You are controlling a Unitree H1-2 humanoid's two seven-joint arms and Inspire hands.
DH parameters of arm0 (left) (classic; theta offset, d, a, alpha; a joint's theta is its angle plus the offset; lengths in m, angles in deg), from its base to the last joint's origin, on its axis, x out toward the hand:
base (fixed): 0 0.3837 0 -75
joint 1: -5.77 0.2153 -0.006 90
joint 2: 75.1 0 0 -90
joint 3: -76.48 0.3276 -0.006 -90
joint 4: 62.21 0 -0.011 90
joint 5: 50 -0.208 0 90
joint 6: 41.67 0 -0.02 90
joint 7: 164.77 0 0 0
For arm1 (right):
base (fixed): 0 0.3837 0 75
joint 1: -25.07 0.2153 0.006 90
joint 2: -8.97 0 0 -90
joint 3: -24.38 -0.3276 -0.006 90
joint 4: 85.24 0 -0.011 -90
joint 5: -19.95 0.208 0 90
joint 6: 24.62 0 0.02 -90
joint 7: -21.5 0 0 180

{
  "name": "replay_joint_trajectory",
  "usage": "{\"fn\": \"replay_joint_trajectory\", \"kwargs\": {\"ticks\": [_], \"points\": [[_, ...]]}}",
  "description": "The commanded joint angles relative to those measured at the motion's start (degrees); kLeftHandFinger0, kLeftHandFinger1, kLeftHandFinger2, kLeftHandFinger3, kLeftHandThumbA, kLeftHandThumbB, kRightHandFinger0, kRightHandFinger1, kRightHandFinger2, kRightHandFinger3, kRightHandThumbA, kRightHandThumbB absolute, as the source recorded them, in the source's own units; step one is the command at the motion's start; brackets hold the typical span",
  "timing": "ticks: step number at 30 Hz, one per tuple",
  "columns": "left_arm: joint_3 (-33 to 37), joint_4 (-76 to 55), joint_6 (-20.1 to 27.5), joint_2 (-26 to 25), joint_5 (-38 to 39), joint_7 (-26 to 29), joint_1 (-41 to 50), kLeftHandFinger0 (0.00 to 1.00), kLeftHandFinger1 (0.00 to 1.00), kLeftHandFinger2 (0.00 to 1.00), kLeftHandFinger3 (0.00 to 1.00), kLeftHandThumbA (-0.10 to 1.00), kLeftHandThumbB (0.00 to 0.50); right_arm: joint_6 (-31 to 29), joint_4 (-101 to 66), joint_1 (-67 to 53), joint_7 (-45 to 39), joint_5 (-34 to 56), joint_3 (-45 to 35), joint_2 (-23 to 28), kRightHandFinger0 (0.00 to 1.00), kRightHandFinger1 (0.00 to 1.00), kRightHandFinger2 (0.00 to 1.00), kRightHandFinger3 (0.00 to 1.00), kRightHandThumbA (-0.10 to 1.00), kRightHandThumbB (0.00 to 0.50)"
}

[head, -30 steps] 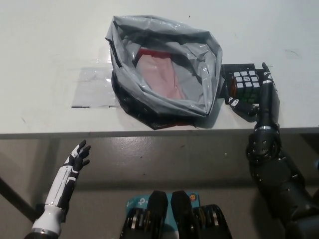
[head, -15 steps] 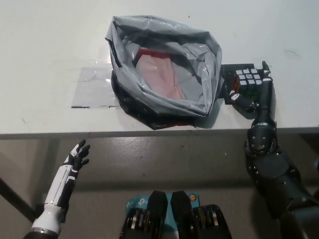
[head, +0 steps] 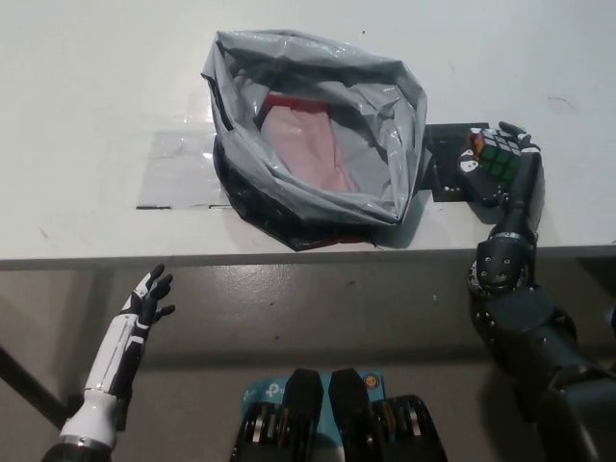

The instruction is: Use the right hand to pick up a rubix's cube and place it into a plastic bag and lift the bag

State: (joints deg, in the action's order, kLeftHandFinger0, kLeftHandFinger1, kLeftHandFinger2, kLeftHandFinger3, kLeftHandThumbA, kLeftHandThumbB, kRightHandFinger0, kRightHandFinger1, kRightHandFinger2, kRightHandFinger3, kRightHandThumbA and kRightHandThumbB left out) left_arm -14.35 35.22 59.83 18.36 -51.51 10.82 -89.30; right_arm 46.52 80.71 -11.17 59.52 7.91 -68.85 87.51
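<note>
Right hand (head: 502, 164) at about 3 o'clock of the plastic bag (head: 318, 135), fingers wrapped round the rubix's cube (head: 491, 154); cube looks tilted and possibly raised off the black mat (head: 445, 154) under it, though contact underneath is hidden; thumb side faces the bag, so the carry path toward the opening is short. Bag sits mid-table (head: 96, 96), grey, mouth gaping wide and facing up, rim slumped outward; something pinkish-red (head: 308, 144) shows inside, can't tell what; open mouth makes a drop-in easy without a second hand. Clear sheet (head: 178, 168) lies flat at the bag's 9 o'clock, touching or just under its edge. Left hand (head: 149, 298) rests low at 7 o'clock, below the table edge, fingers spread, holding nothing; out of the way since the task is right-handed. Judgement: grasp stage done or nearly; next is raise and move toward 9 o'clock over the rim; risk is snagging the floppy near rim and folding it shut.
</note>
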Motion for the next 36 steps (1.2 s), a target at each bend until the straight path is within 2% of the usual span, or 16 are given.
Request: {"fn": "replay_joint_trajectory", "kwargs": {"ticks": [1, 6, 10, 11, 13, 16, 18, 20, 21, 23, 24, 31, 36], "points": [[-0.5, -1.2, 3.0, -0.7, 0.2, -0.1, -1.1, 0.89, 1.0, 1.0, 1.0, 1.0, 0.491, -1.1, 1.3, 1.6, 0.5, 2.9, -1.1, -0.7, 0.0, 0.23, 0.64, 0.62, -0.1, 0.185], [-0.6, -1.1, 3.2, -0.7, -0.1, 0.0, -1.1, 0.88, 1.0, 1.0, 1.0, 1.0, 0.489, -3.8, 0.4, 1.8, -5.8, 9.6, -6.7, -1.0, 0.0, 0.24, 0.64, 0.61, -0.1, 0.167], [-0.7, -1.1, 3.1, -0.7, 0.0, 0.0, -0.7, 0.89, 1.0, 1.0, 1.0, 1.0, 0.494, -6.1, -1.1, 1.9, -13.5, 16.8, -13.0, -1.3, 0.0, 0.3, 0.73, 0.71, -0.1, 0.147], [-0.7, -1.2, 3.0, -0.7, 0.0, 0.0, -0.5, 0.88, 1.0, 1.0, 1.0, 1.0, 0.489, -5.5, -1.8, 2.4, -14.8, 18.9, -15.1, -1.5, 0.02, 0.33, 0.75, 0.73, -0.1, 0.169], [-0.8, -1.0, 3.2, -0.7, 0.6, -0.2, -0.5, 0.88, 1.0, 1.0, 1.0, 1.0, 0.483, -3.9, -4.3, 3.1, -20.3, 25.5, -20.2, -1.9, 0.0, 0.29, 0.78, 0.81, -0.1, 0.133], [-0.9, -1.0, 3.2, -0.5, 0.8, -0.2, -0.6, 0.85, 1.0, 1.0, 1.0, 1.0, 0.476, 2.4, -9.7, 4.7, -27.7, 36.3, -28.4, -2.6, 0.0, 0.25, 0.78, 0.89, -0.1, 0.099], [-0.9, -1.2, 2.8, -0.5, 0.8, -0.2, -0.5, 0.85, 1.0, 1.0, 1.0, 1.0, 0.481, 8.2, -13.7, 5.3, -29.7, 42.3, -32.6, -2.9, 0.0, 0.25, 0.81, 1.0, -0.1, 0.086], [-0.9, -1.1, 2.9, -0.5, 0.9, -0.2, -0.4, 0.85, 1.0, 1.0, 1.0, 1.0, 0.474, 11.4, -15.7, 5.7, -29.9, 44.9, -34.8, -3.2, 0.0, 0.25, 0.82, 1.0, -0.1, 0.089], [-0.9, -1.2, 2.9, -0.5, 0.8, -0.1, -0.1, 0.84, 1.0, 1.0, 1.0, 1.0, 0.476, 13.9, -17.9, 5.7, -29.4, 46.9, -36.0, -3.6, 0.0, 0.22, 0.8, 1.0, -0.1, 0.089], [-0.9, -1.1, 3.2, -0.4, 0.6, 0.0, 0.3, 0.83, 1.0, 1.0, 1.0, 1.0, 0.46, 20.0, -24.7, 4.7, -28.7, 50.8, -36.9, -4.8, 0.0, 0.14, 0.72, 1.0, -0.1, 0.046], [-0.8, -1.0, 3.4, -0.5, 0.5, 0.0, 0.4, 0.83, 1.0, 1.0, 1.0, 1.0, 0.459, 22.1, -26.8, 4.4, -28.9, 51.9, -37.1, -5.0, 0.0, 0.14, 0.72, 1.0, -0.1, 0.055], [-1.0, -0.9, 3.0, -0.3, 0.8, 0.1, 0.2, 0.81, 1.0, 1.0, 1.0, 1.0, 0.499, 29.9, -35.8, 3.9, -28.0, 57.2, -37.6, -6.6, 0.0, 0.17, 0.74, 1.0, -0.1, 0.041], [-1.0, -1.1, 3.2, -0.2, 0.7, 0.1, 0.9, 0.8, 1.0, 1.0, 1.0, 1.0, 0.5, 33.1, -42.6, 3.0, -26.4, 58.7, -36.0, -8.2, 0.0, 0.16, 0.75, 1.0, -0.1, 0.041]]}}
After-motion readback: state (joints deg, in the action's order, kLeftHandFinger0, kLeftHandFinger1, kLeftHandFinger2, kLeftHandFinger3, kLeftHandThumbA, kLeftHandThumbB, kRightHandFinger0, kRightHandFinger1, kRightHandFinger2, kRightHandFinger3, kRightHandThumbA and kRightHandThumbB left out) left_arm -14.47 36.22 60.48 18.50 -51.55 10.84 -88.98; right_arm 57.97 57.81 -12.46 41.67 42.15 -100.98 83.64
